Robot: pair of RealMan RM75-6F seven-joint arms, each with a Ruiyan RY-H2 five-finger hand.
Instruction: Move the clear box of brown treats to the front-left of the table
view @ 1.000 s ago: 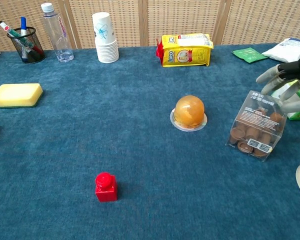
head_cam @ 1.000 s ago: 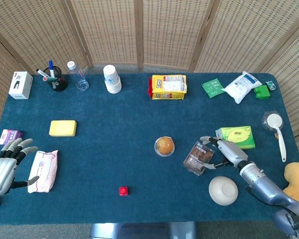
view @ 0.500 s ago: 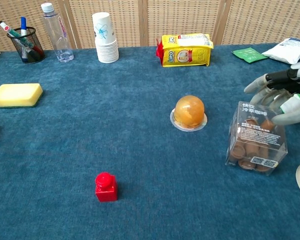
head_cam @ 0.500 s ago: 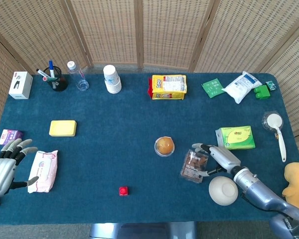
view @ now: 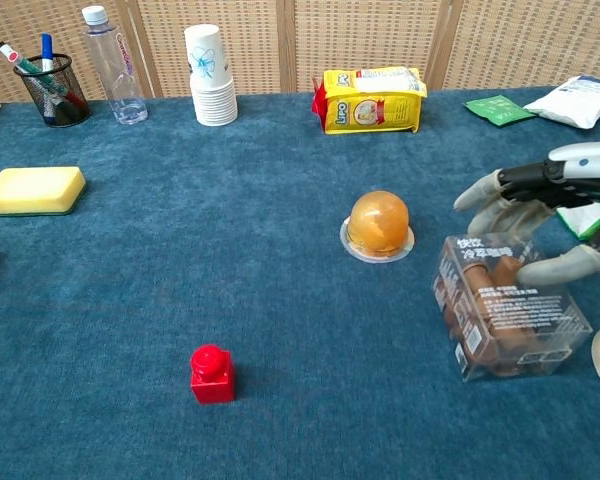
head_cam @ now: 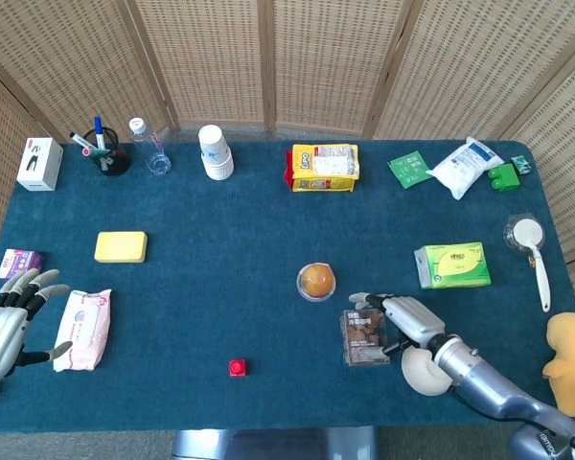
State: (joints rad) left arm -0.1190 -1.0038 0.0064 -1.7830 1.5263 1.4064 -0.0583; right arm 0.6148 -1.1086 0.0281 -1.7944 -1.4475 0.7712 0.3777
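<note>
The left hand (head_cam: 5, 331) hovers over the desk's (head_cam: 220, 249) near-left edge, fingers spread and holding nothing; just to its right lies a pink tissue pack (head_cam: 83, 329), and beyond that, farther back, a yellow sponge (head_cam: 121, 246); a small red block (head_cam: 237, 367) sits between the two hands, nearer the right one; the domed orange treat (head_cam: 316, 281) stands just behind and left of the right hand (head_cam: 402, 321); that hand grips the clear box of brown treats (head_cam: 365, 336) from the right side, fingers over its top, the box tilted; a white bowl (head_cam: 422, 372) lies just under the right wrist.
</note>
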